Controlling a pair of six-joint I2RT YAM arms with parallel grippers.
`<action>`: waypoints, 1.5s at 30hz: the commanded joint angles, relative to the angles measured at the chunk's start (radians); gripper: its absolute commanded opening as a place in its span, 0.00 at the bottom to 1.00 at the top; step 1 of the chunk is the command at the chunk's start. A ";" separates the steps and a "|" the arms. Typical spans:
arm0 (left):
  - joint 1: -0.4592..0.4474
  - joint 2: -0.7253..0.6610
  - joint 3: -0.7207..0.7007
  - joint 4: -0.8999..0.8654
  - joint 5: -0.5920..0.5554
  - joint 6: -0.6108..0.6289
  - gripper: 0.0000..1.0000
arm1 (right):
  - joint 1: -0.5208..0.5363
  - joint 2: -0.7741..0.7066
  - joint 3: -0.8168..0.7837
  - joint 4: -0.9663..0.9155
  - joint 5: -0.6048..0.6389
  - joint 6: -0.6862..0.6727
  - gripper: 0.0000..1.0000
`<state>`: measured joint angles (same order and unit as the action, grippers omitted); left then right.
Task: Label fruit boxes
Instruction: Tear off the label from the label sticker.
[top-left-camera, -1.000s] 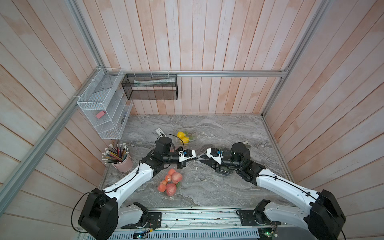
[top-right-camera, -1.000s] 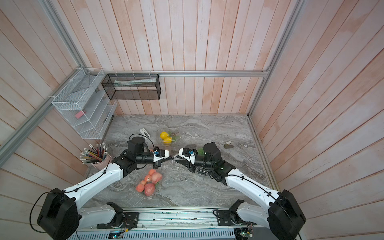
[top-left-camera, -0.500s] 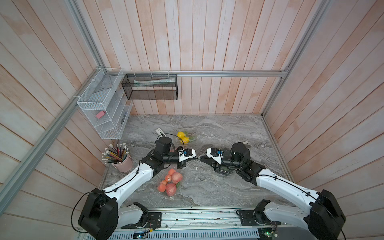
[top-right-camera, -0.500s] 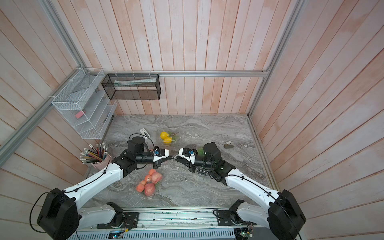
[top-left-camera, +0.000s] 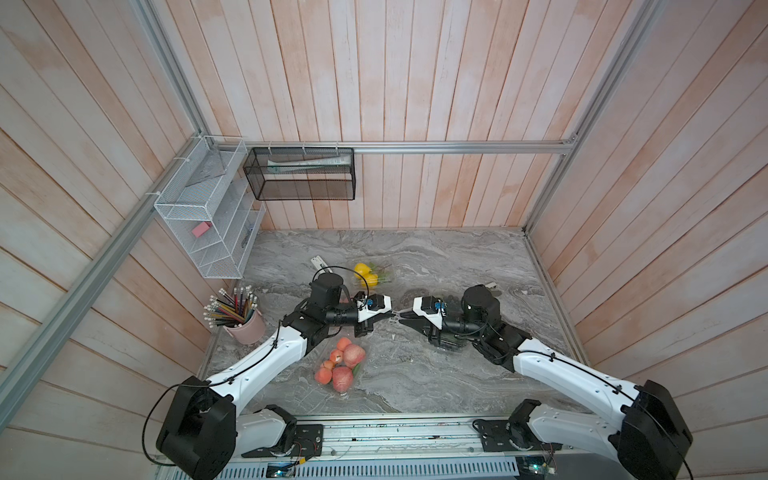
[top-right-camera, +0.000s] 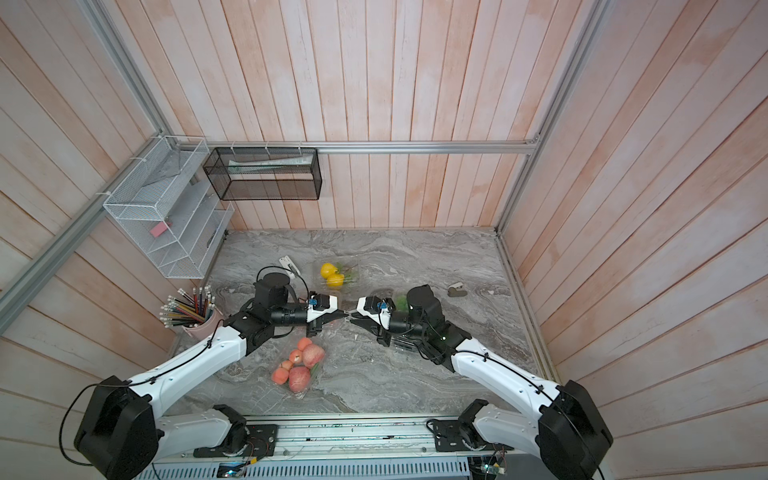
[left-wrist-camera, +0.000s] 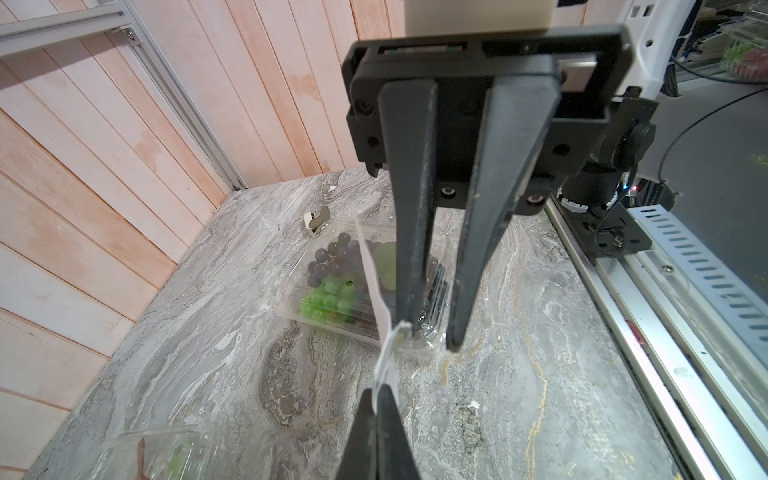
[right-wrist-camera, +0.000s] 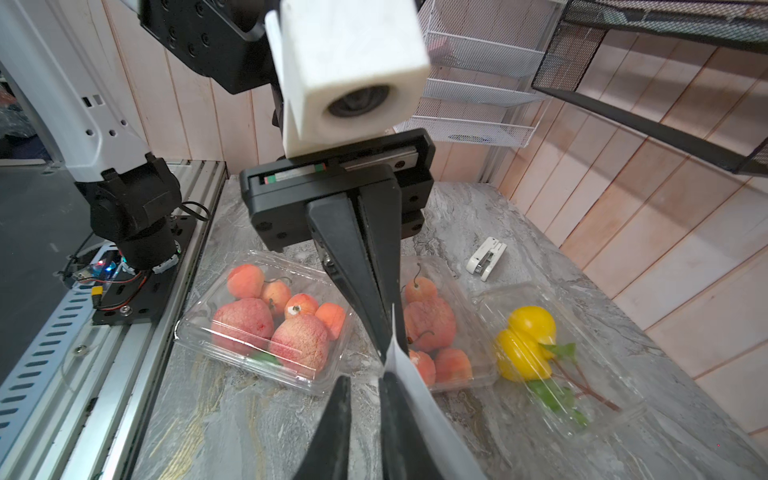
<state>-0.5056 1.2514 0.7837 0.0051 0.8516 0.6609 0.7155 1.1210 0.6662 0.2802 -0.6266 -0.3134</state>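
Note:
My left gripper (left-wrist-camera: 378, 390) is shut on the end of a white sticker sheet (left-wrist-camera: 374, 282), held above the table's middle. My right gripper (right-wrist-camera: 365, 380) faces it tip to tip (top-left-camera: 401, 318), jaws slightly apart with nothing between them. The sheet (right-wrist-camera: 415, 399) runs along the outside of one finger, and a small curl of it sits at that fingertip (left-wrist-camera: 405, 324). The grape box (left-wrist-camera: 340, 282) lies under the right arm. Two apple boxes (right-wrist-camera: 266, 320) (right-wrist-camera: 436, 332) and the yellow-fruit box (right-wrist-camera: 532, 345) lie on the left arm's side. All lids are closed.
A pink cup of pencils (top-left-camera: 241, 320) stands at the table's left edge. A small white stapler-like item (top-left-camera: 320, 262) lies to the left of the yellow-fruit box, and a small dark item (top-right-camera: 457, 291) at the right. White wire shelves (top-left-camera: 208, 216) and a black mesh basket (top-left-camera: 299, 174) hang on the walls.
Almost nothing differs. Both arms stay tip to tip at the sheet, and the right gripper's tip has shifted only very slightly.

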 joint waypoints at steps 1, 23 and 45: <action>-0.006 0.007 -0.008 0.016 -0.008 -0.008 0.00 | 0.005 -0.052 -0.021 0.010 0.062 0.014 0.20; -0.008 0.005 -0.008 0.000 -0.003 0.020 0.00 | 0.004 0.019 0.020 0.060 0.029 0.019 0.20; -0.010 0.008 -0.013 0.037 0.004 -0.071 0.04 | 0.004 0.004 -0.003 0.083 0.047 0.030 0.00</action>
<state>-0.5098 1.2549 0.7837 0.0212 0.8486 0.6193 0.7155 1.1389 0.6556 0.3405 -0.5846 -0.2893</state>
